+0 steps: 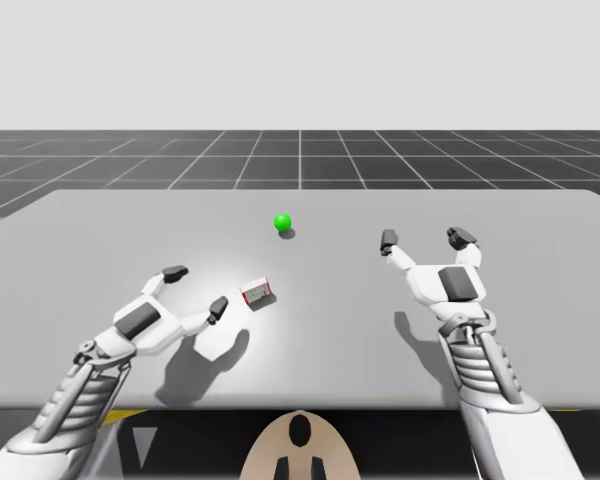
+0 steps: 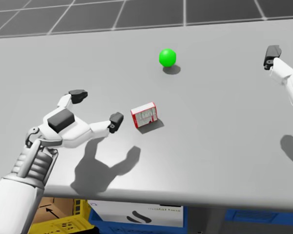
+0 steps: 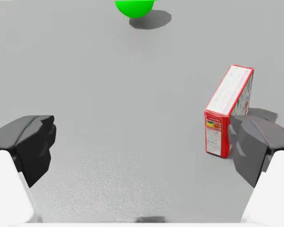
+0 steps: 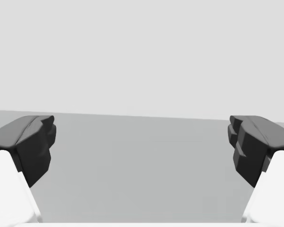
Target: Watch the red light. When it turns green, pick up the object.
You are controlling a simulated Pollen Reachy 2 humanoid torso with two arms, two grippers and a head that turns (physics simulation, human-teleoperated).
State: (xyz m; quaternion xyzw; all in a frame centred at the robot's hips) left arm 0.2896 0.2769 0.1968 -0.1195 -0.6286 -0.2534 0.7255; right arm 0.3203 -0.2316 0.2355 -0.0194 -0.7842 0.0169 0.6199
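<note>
The light is a green ball (image 1: 283, 222) (image 2: 167, 57) (image 3: 134, 6) on the grey table (image 1: 100, 230), far middle. A small red and white box (image 1: 257, 292) (image 2: 144, 115) (image 3: 227, 110) lies nearer, left of centre. My left gripper (image 1: 196, 291) (image 2: 96, 109) (image 3: 142, 146) is open just left of the box; one dark fingertip (image 3: 251, 142) stands right beside the box, which lies ahead of that finger, outside the gap. My right gripper (image 1: 424, 239) (image 4: 142, 146) hangs open over the table's right part, with nothing between its fingers.
Below the table's front edge I see a cardboard box (image 2: 56, 210), a yellow crate (image 2: 63, 225) and a white and blue box (image 2: 136, 214). Bare grey table lies between the two arms and beyond the green ball.
</note>
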